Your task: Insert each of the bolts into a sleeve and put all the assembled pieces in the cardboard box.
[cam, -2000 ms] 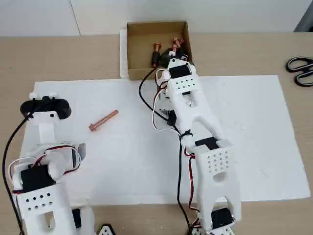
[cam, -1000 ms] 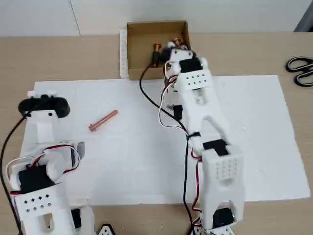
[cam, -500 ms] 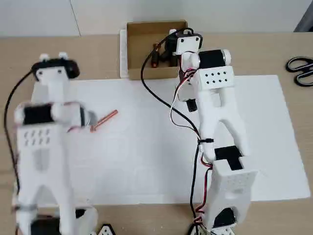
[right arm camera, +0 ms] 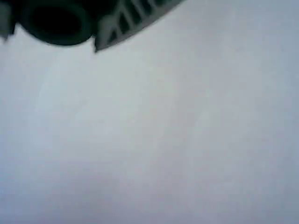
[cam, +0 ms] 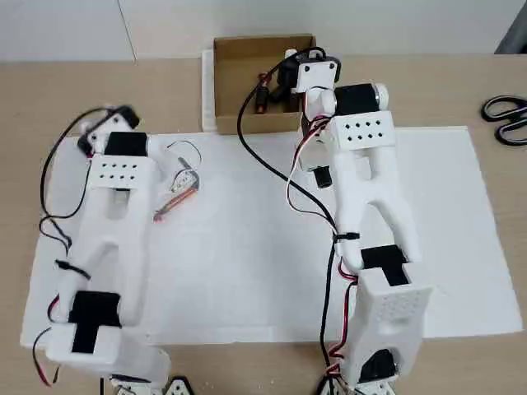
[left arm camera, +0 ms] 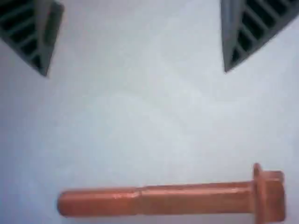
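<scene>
A copper bolt (cam: 176, 202) (left arm camera: 173, 201) lies on the white sheet (cam: 247, 271). My left gripper (cam: 183, 181) (left arm camera: 135, 71) hangs open just above it, its fingers (left arm camera: 42, 37) spread wide and the bolt a little off to one side of the gap. The right gripper (cam: 291, 76) (right arm camera: 53, 44) is raised at the near right corner of the cardboard box (cam: 226, 78), shut on a black sleeve (right arm camera: 53, 22) seen end-on. A bolt with a black sleeve on it (cam: 263, 90) lies inside the box.
Black scissors (cam: 504, 115) lie at the table's far right. A white foam strip (cam: 207, 90) stands against the box's left side. The right arm's cables (cam: 272, 177) hang over the sheet's middle.
The left arm has swung from the sheet's left edge down over the copper bolt. The right arm has moved right from in front of the box to near its right corner.
</scene>
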Robot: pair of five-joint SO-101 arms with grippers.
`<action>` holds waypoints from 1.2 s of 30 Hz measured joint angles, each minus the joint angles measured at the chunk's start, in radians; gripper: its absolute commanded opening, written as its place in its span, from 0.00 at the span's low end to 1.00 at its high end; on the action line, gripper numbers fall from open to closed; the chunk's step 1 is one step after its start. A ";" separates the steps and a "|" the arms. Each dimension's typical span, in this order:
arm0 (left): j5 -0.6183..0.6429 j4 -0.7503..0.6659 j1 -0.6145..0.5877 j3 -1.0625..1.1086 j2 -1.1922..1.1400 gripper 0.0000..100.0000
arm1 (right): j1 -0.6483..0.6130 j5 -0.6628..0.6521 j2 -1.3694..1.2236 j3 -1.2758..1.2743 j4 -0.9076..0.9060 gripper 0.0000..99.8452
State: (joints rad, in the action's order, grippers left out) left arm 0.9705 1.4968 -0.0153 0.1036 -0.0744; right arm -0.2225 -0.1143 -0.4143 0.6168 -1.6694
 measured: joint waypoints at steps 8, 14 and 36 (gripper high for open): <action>0.173 -0.060 -0.008 -0.006 -0.150 0.23 | 0.000 0.000 0.000 0.000 0.000 0.00; 0.235 -0.114 -0.049 -0.006 -0.215 0.23 | 0.000 0.000 0.000 0.000 0.000 0.00; 0.290 -0.172 -0.072 -0.031 -0.305 0.23 | 0.000 0.000 0.000 0.000 0.000 0.00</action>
State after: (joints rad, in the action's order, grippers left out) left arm 1.2605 1.3249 -0.0875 0.0729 -0.3798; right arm -0.2225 -0.1143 -0.4143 0.6168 -1.6694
